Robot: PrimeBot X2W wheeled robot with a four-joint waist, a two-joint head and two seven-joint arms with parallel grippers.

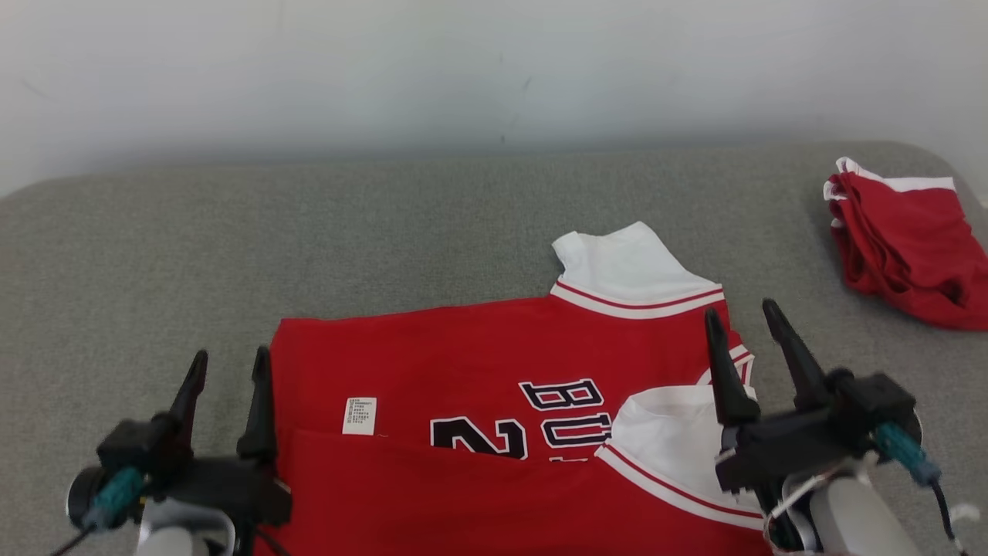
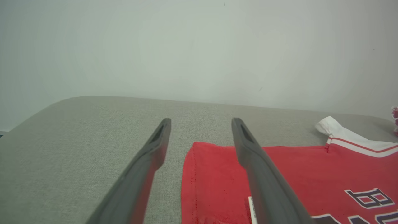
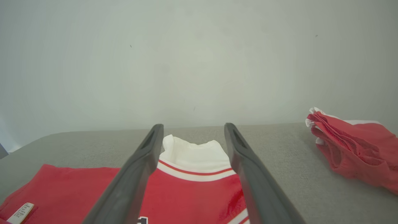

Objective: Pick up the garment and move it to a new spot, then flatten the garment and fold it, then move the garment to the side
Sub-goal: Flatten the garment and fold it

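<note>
**Red jersey lies half-folded on the grey table, both grippers open above it**

The red garment lies flat on the grey table, in the table's near middle and a little to its right. Its near part is turned up over itself, so a straight fold cuts across the dark lettering. A small white label sits just above that fold, toward the table's left. One white sleeve with red trim points toward the table's far edge. A second white sleeve lies on top of the red cloth, nearer the table's front.

The left gripper is over the table's near left part, at the garment's left edge. Its fingers are spread wide with nothing between them. In its own wrist view, one finger lies over bare grey cloth and the other over red fabric.

The right gripper is over the table's near right part, by the garment's right edge. Its fingers are also spread apart and grip nothing. Its wrist view frames the far white sleeve between them.

Neither gripper touches the cloth.

A second red pile with white trim sits crumpled at the table's far right corner, well apart from the garment.
</note>
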